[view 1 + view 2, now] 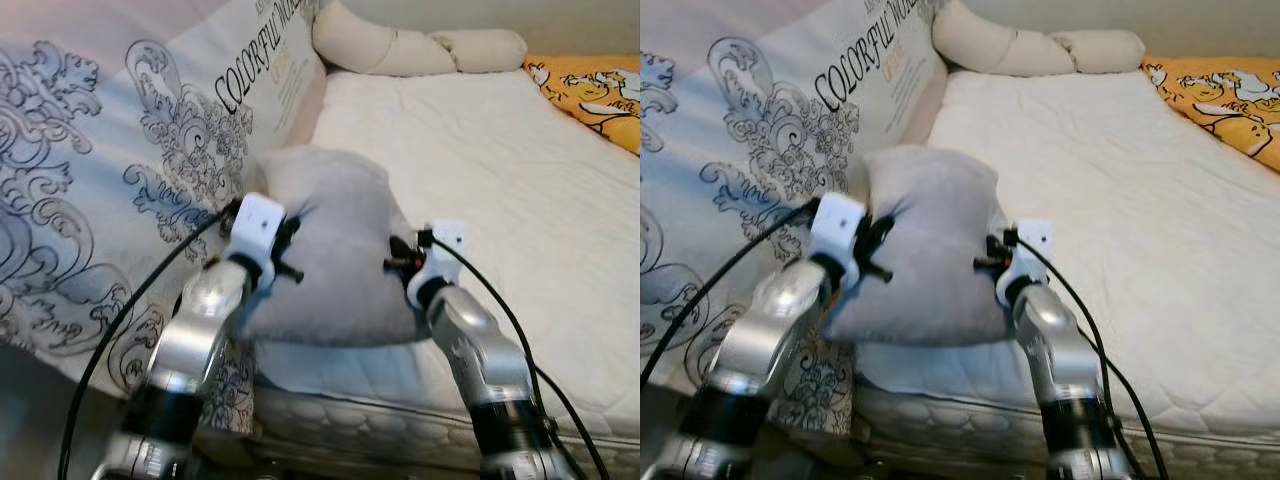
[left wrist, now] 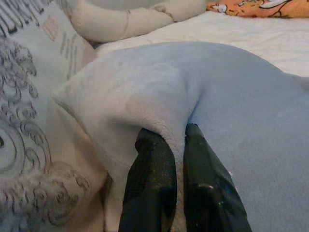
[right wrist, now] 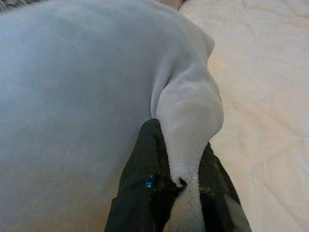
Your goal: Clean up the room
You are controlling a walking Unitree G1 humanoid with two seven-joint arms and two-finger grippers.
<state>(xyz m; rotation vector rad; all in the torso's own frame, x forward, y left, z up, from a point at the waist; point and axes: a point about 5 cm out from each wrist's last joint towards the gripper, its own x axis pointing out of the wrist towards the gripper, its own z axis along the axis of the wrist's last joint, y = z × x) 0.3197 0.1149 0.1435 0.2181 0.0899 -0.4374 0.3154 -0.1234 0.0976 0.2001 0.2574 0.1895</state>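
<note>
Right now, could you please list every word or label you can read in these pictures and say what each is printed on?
"COLORFUL MO…": black capitals on the patterned duvet beside the mattress; the end runs out of the picture.
Small orange and grey lines beneath it: too small and blurred to read.
Grey pillow and orange cartoon blanket: no text visible.

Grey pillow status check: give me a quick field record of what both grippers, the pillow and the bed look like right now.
held item: soft grey fleece pillow, gripped on both sides, over the near edge of the bed
left gripper: shut on a fold of the pillow's left side
right gripper: shut on the pillow's right corner
bed: white quilted mattress
left of pillow: large white cushion with grey scroll print
far end: long cream bolster, orange cartoon-print blanket
</note>
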